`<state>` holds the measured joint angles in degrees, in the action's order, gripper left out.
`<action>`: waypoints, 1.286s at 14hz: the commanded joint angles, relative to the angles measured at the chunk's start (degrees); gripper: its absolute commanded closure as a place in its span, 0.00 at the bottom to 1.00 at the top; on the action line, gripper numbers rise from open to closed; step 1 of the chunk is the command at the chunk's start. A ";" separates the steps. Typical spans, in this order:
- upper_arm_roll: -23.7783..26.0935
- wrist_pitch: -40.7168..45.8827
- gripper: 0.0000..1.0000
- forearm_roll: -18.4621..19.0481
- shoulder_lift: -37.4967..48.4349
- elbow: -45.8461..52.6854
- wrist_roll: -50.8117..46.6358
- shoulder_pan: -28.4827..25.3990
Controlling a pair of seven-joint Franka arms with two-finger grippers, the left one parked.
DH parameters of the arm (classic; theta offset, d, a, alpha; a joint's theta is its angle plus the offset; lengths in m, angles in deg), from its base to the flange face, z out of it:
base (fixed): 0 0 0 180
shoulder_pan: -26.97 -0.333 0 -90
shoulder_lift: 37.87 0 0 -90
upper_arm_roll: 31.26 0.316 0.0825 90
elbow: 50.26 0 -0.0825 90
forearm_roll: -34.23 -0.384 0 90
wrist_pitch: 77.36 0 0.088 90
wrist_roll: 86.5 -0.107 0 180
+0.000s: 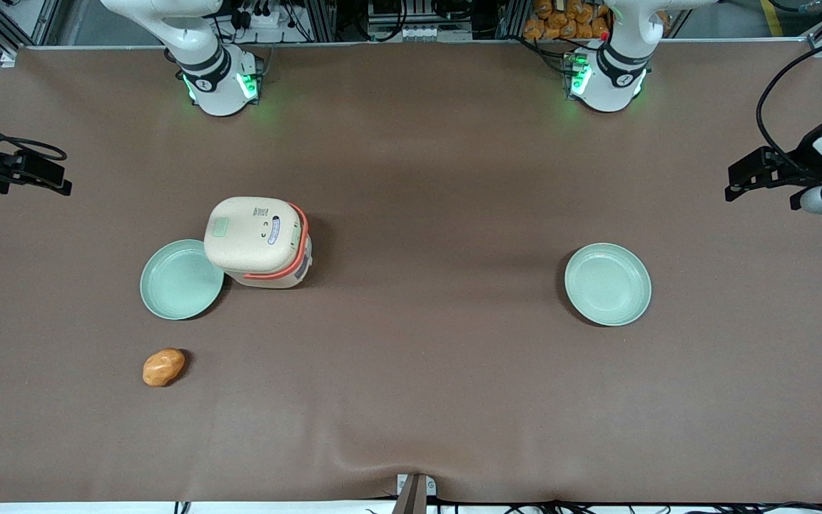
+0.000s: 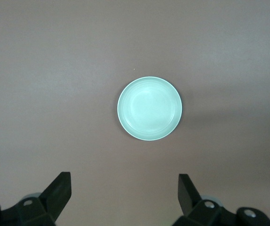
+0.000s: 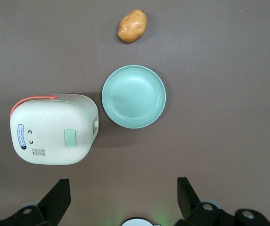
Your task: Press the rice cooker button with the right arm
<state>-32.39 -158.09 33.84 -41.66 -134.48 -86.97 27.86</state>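
The rice cooker (image 1: 257, 243) stands on the brown table with its cream lid shut and a coral-orange band round it. It also shows in the right wrist view (image 3: 54, 129). The button (image 1: 220, 228) is a small pale green square patch on the lid, and shows in the right wrist view too (image 3: 70, 137). My right arm's gripper (image 1: 61, 187) hangs high over the working arm's end of the table, well apart from the cooker. The gripper (image 3: 123, 190) is open wide and empty, with bare table between the fingers.
A pale green plate (image 1: 181, 280) lies touching the cooker, nearer the front camera. An orange potato (image 1: 163, 367) lies nearer the camera still. A second green plate (image 1: 607, 284) lies toward the parked arm's end. Both arm bases (image 1: 222, 82) stand at the back edge.
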 commanded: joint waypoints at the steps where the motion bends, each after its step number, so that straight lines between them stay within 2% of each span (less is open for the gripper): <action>1: 0.25 1.45 0.00 0.57 0.45 0.28 0.57 0.43; 10: 0.51 1.36 0.00 0.04 0.01 0.28 0.57 -0.26; 18: 0.95 1.02 0.00 -0.05 -1.39 -2.61 -0.05 -6.77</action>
<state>-31.53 -156.80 33.74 -42.49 -135.79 -86.92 21.58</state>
